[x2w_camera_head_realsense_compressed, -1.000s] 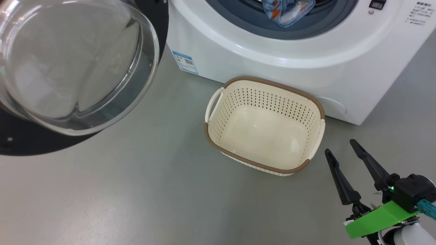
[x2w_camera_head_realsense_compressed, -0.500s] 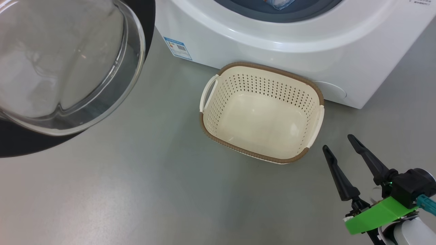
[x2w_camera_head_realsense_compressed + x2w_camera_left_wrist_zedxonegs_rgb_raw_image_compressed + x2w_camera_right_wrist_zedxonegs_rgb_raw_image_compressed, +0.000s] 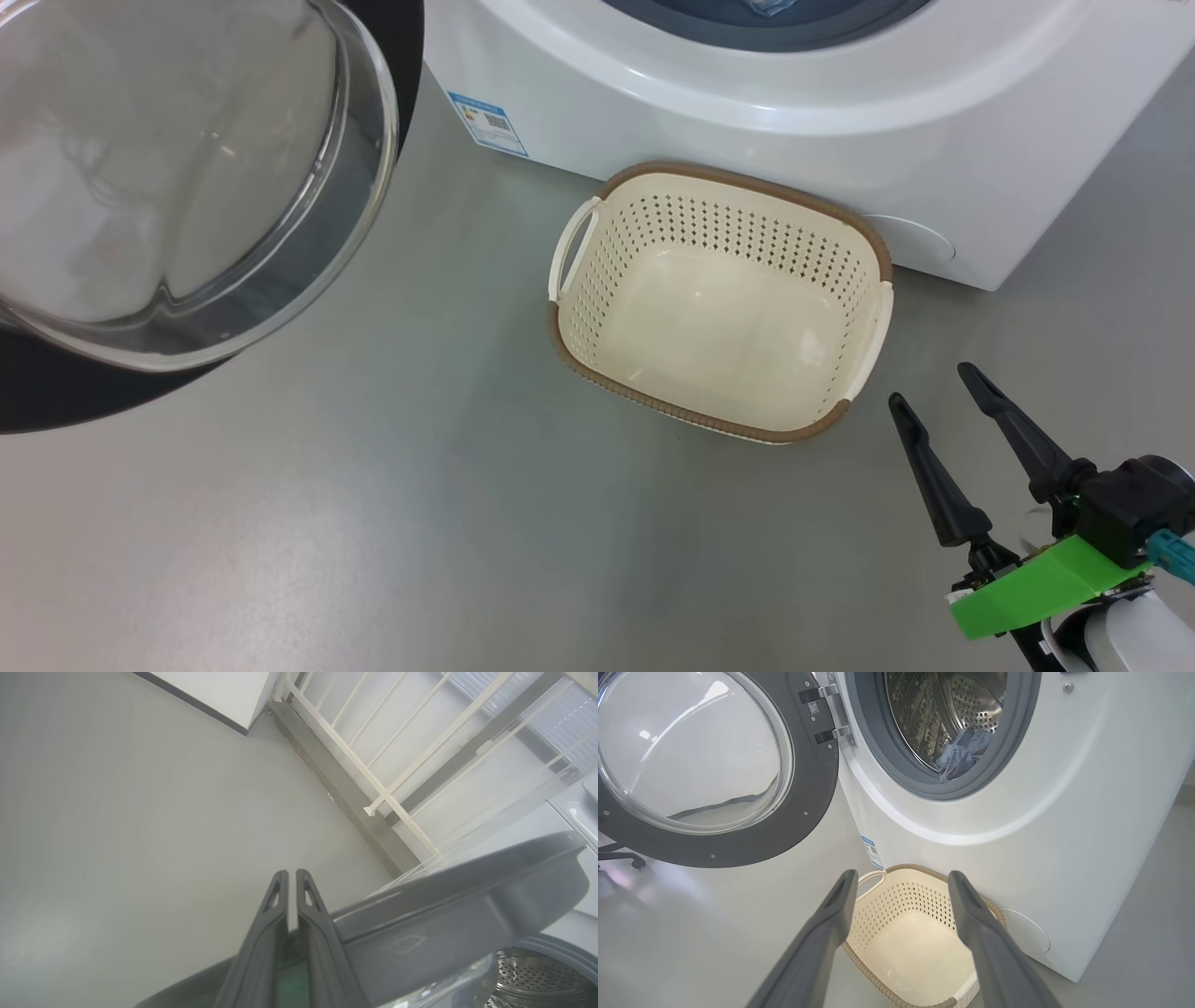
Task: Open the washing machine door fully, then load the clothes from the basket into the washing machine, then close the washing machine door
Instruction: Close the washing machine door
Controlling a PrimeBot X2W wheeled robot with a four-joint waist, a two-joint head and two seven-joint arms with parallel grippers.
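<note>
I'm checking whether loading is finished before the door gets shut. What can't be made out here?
- Clothes in the drum, right wrist view: grey seal hides their lower part; piece count unclear.
- Drum, head view: cut off by the top edge.
- Left claw, left wrist view: its own fingers cover any contact with the washing machine door.

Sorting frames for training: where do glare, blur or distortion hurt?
Head view: reflections haze the glass of the washing machine door; the basket is crisp. Right wrist view: lens distortion bows the front of the washing machine; the open right gripper looks soft. Left wrist view: the shut left gripper is sharp, the door rim nearby softer.
</note>
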